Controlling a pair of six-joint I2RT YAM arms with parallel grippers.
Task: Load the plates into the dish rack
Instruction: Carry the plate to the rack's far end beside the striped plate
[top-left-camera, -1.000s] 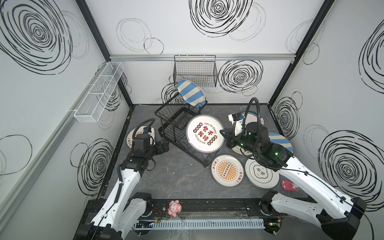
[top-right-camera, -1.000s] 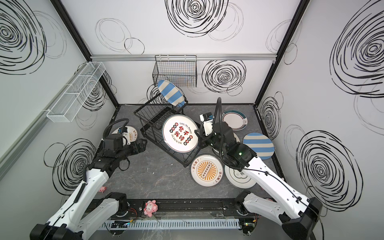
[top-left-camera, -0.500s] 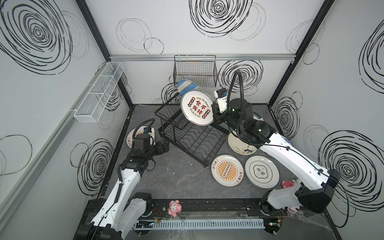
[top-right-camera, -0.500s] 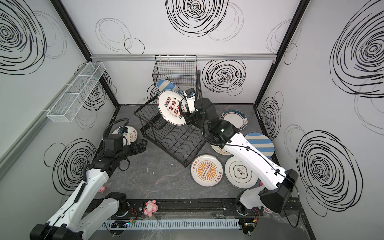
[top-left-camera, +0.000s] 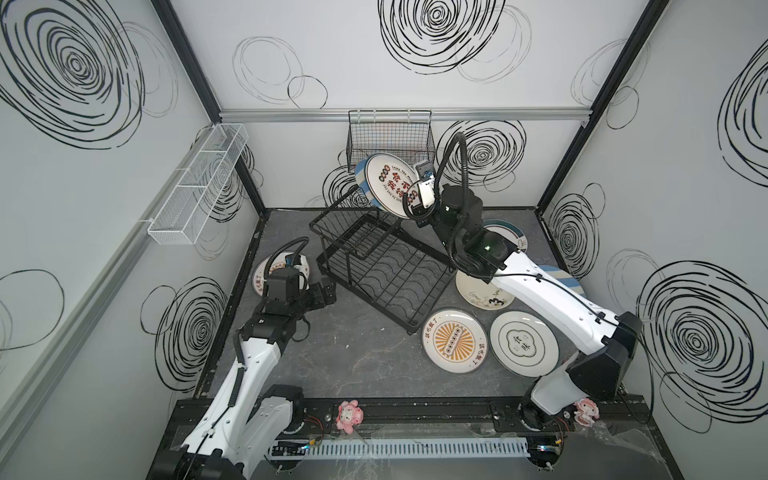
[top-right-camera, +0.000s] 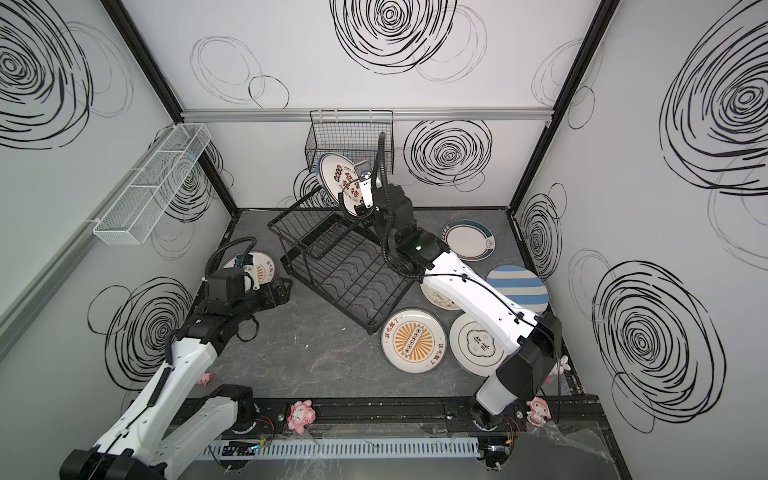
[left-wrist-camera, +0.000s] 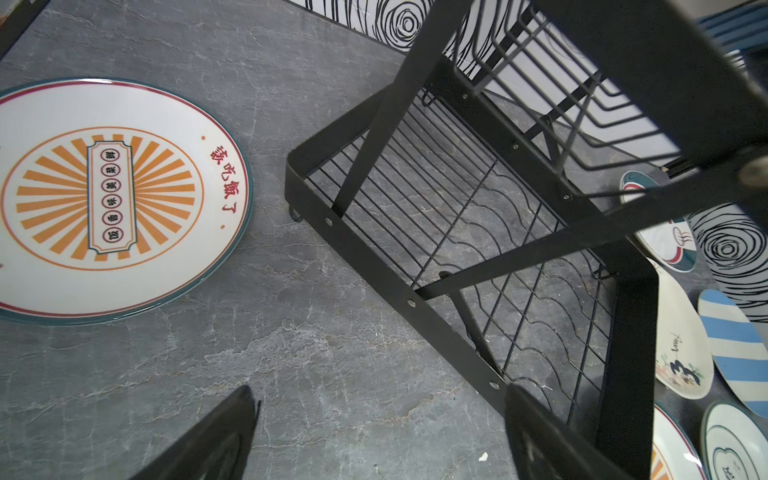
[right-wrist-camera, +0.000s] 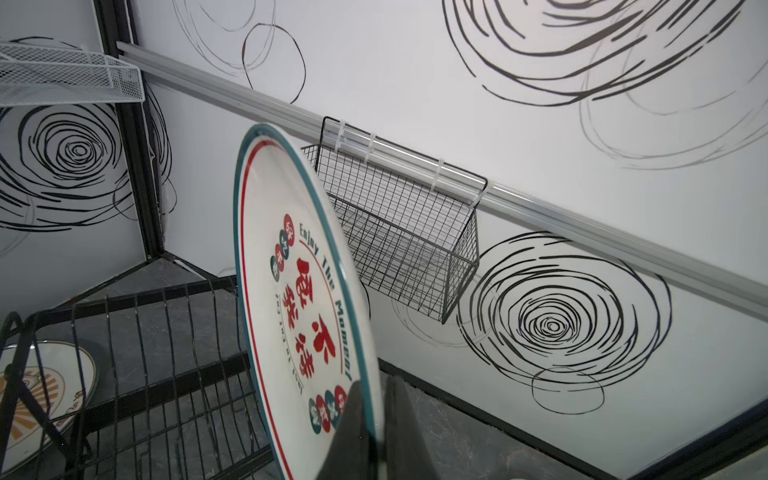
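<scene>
A black wire two-tier dish rack (top-left-camera: 390, 274) stands mid-table on the grey stone-look tabletop (top-left-camera: 353, 365). Over the rack's raised tier, a round white ceramic plate with red characters (top-left-camera: 388, 183) stands on edge, pinched by the right gripper (right-wrist-camera: 371, 401). A blue-and-cream striped ceramic plate (top-left-camera: 360, 178) is just behind it, mostly hidden.

Left of the rack an orange-sunburst ceramic plate (left-wrist-camera: 116, 199) lies flat. Before the rack's right corner lies a second sunburst plate (top-left-camera: 453, 340), and a white plate with a scalloped frame (top-left-camera: 523, 344) lies just right of that.

Right of the rack lies a floral ceramic plate (top-left-camera: 478, 293), with a second striped plate (top-right-camera: 517, 289) just beyond it and a teal-rimmed ceramic plate (top-right-camera: 467, 239) farther back.

Behind the rack a black wire basket (top-left-camera: 390, 141) hangs on the wall.
</scene>
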